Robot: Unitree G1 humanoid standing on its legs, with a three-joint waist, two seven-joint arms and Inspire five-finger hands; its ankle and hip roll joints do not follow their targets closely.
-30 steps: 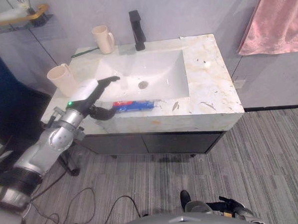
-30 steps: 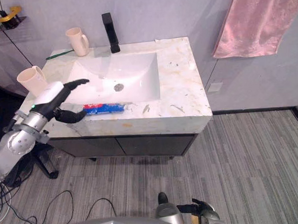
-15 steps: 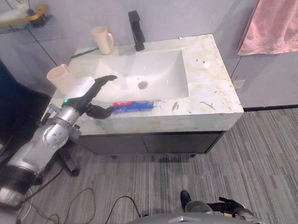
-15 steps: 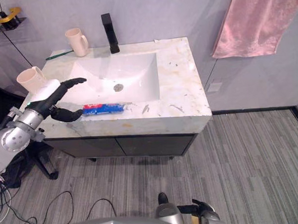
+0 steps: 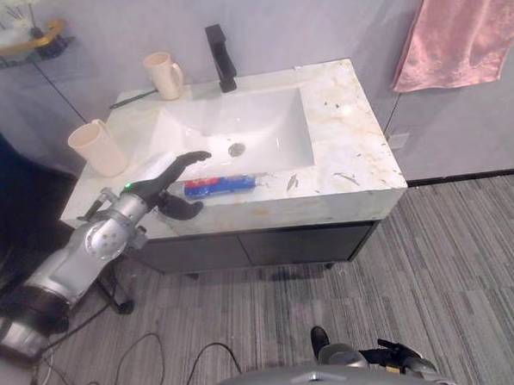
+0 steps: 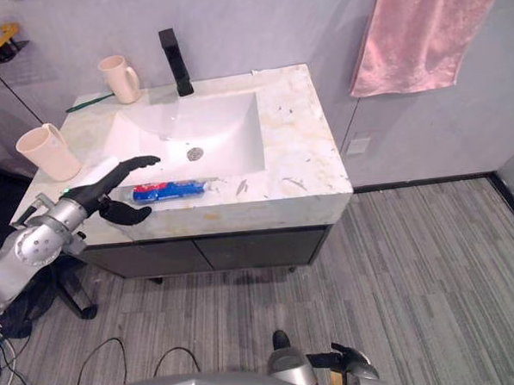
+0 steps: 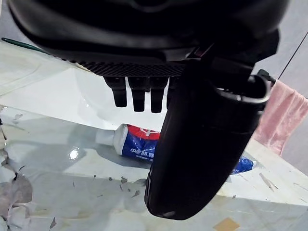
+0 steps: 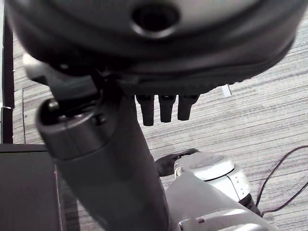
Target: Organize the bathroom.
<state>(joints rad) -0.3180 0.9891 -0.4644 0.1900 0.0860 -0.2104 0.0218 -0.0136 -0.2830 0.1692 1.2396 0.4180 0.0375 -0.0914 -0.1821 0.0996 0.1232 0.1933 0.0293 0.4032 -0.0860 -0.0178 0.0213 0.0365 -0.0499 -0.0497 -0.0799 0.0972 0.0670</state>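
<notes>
Left hand (image 5: 158, 191): hovers over the front left part of the counter, fingers (image 5: 191, 159) stretched straight toward the basin, thumb (image 5: 182, 212) spread low and apart from them; it holds nothing
Toothpaste tube (image 5: 220, 186): red and blue, lying flat on the front strip of the counter between the basin and the front edge, just beside the left hand's thumb; in the left wrist view the tube (image 7: 137, 143) lies past the fingertips and does not touch them
Right hand (image 8: 108, 163): seen in its own wrist view, hanging low over the grey striped floor, fingers straight, thumb apart, holding nothing
Counter (image 5: 359, 157): pale marble top with a white basin (image 5: 253, 124) sunk in its middle
Near cup (image 5: 93, 148): beige, upright at the left edge of the counter, near the left hand
Far cup (image 5: 164, 74): beige with a handle, upright at the back left corner
Toothbrush (image 5: 132, 99): green, lying flat just beside the far cup
Tap (image 5: 218, 48): black, upright behind the basin
Towel (image 5: 462, 28): pink, hanging on the wall, well apart from the counter
</notes>
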